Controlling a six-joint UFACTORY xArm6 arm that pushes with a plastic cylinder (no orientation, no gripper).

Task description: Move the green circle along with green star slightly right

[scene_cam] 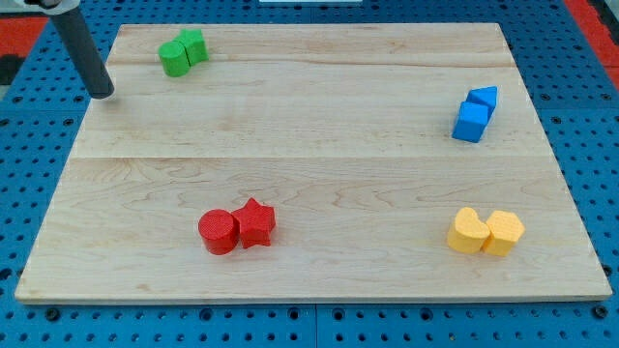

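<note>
The green circle [174, 59] and the green star [194, 44] sit touching each other near the top left of the wooden board [319, 164]. The star is at the circle's upper right. My rod comes down from the view's top left corner, and my tip [102, 94] rests at the board's left edge, to the left of and a little below the green pair, apart from them.
A red circle [219, 232] and a red star [255, 222] touch at the bottom middle-left. Two blue blocks [475, 113] stand at the right edge. Two yellow blocks [485, 232] lie at the bottom right. Blue pegboard surrounds the board.
</note>
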